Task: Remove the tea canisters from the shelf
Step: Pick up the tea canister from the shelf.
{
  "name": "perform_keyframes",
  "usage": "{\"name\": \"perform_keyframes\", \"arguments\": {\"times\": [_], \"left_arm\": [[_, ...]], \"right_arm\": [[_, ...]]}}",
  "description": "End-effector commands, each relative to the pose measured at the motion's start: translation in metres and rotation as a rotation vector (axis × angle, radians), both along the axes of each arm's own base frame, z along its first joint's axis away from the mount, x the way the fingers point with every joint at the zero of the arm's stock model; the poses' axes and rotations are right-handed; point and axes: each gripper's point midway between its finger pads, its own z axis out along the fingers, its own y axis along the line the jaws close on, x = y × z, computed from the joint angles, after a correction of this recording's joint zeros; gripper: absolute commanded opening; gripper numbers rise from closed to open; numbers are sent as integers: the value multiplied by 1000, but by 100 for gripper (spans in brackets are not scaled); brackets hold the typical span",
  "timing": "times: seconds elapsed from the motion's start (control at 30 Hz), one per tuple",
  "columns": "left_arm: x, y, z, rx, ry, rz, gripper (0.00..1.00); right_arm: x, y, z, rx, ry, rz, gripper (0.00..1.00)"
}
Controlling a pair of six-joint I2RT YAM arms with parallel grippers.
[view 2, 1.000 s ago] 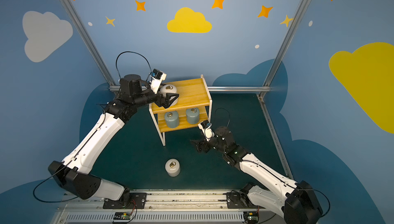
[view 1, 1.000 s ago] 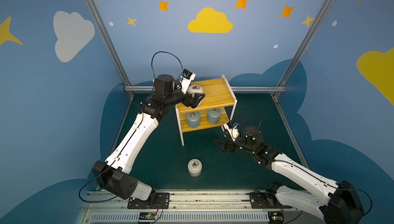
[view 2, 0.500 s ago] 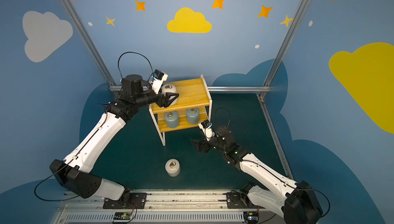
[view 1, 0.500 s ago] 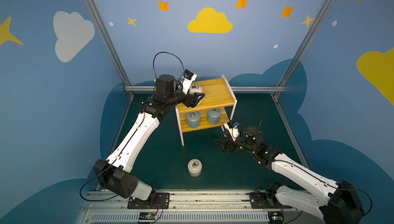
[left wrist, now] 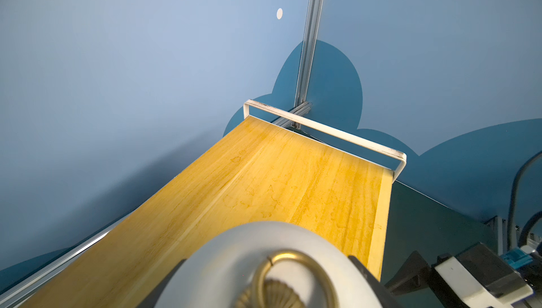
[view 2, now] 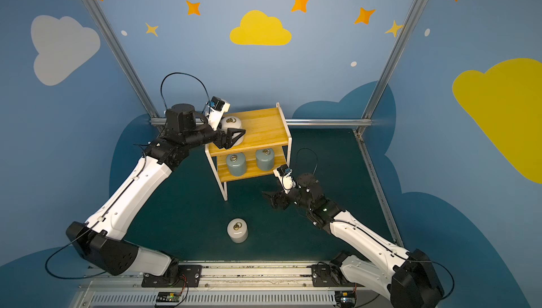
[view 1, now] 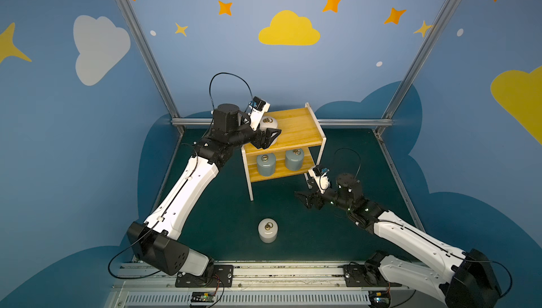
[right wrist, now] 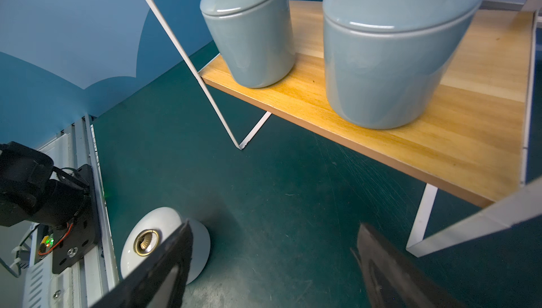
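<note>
Blue walls (view 1: 293, 81) bearing yellow cloud (view 1: 289, 29), white clouds (view 1: 98, 47) and orange stars (view 1: 225, 7); aluminium corner post (left wrist: 308, 42) ahead of the left gripper (view 1: 268, 130) fingers (view 1: 269, 139); dark teal floor (view 1: 223, 218) beneath the right gripper (view 1: 302, 201) fingers (right wrist: 164, 262).

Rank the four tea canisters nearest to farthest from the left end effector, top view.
1. Top-board white canister, in the left end effector.
2. Left grey-blue canister, lower board.
3. Right grey-blue canister, lower board.
4. Floor white canister, front.
</note>
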Motion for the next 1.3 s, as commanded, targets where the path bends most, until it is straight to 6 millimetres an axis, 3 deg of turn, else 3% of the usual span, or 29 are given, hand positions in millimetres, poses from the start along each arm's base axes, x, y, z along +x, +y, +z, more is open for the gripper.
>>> {"name": "perform_keyframes", "arguments": {"times": [0.0,0.37,0.57,0.97,1.27], "left_arm": [[-23,9,39,-41,-100,4,62],[-65,41,71,-58,-197,92,60],[-84,52,73,-85,-189,117,58],[-115,84,37,-73,-136,233,56],[-130,82,-11,-78,-29,231,54]], "right_arm": [[2,-1,12,23,-30,-4,89],[5,0,15,30,-36,9,89],[3,-1,16,31,-42,11,89],[5,-13,23,26,-66,-12,89],[10,-23,30,32,-79,-29,89]]}}
